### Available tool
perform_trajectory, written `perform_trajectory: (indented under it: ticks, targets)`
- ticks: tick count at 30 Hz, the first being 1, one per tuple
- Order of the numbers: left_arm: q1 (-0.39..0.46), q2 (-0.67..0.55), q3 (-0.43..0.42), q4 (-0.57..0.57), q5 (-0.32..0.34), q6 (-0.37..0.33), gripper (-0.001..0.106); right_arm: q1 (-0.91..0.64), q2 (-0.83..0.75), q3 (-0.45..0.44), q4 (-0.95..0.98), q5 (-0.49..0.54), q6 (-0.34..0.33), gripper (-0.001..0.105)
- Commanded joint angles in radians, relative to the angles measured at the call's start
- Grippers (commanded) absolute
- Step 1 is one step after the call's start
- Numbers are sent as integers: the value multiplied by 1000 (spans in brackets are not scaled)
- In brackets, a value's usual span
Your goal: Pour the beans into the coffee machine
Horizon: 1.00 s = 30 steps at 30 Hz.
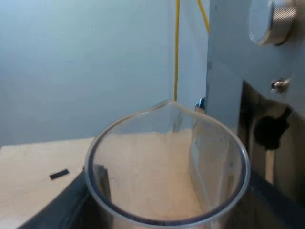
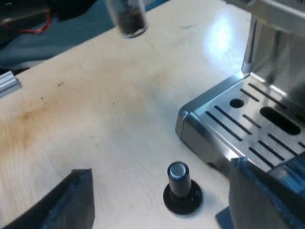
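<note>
One clear, spouted measuring glass (image 1: 167,162) with dark coffee beans (image 2: 129,24) in its bottom is gripped by my left claw (image 1: 171,193), near the side of the brushed-steel espresso machine (image 1: 248,57). My right claw (image 2: 161,169) hangs spread open and empty over a black-knobbed tamper (image 2: 181,188) standing on the pale wooden counter (image 2: 95,105). I judge this the carry, nothing poured yet; next, raise the glass above the machine's top, then tip slowly, spout first.
</note>
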Motion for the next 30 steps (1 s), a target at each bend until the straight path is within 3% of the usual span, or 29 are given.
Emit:
perform_trajectory:
  ticks: [1,8,13,20,30]
  targets:
    - [-1,-100,-7,78,6,-5,27,1,-2,-9,-68,2,-9,62]
    - [-1,-312,-27,274,8,0,27,1,-2,-9,-258,2,-9,62]
    - [-1,-391,-77,403,11,19,27,1,-2,-9,-379,25,-9,62]
    - [-1,-399,-213,551,27,76,27,1,-2,-9,-548,116,66,62]
    - [-1,-399,-354,691,27,88,27,1,-4,-9,-719,357,46,62]
